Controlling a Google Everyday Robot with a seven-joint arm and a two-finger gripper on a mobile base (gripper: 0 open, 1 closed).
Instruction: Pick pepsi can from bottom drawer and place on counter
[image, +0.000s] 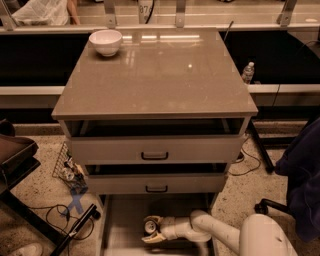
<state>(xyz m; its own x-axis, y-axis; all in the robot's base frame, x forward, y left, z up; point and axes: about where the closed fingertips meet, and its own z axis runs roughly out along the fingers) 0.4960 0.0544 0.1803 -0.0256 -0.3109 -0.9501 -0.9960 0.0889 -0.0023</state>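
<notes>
The pepsi can (148, 227) stands upright on the floor of the open bottom drawer (122, 235), with its silver top showing. My gripper (152, 229) reaches in from the right at the end of the white arm. One finger is on the far side of the can and one on the near side, still closing toward it. The can rests on the drawer floor. The counter (160, 75) is the glossy taupe top of the cabinet above.
A white bowl (105, 41) sits at the counter's back left corner. The two upper drawers (155, 150) stand slightly pulled out above the can. A clear bottle (248, 72) stands behind on the right. Cables and a dark stand lie on the floor at left.
</notes>
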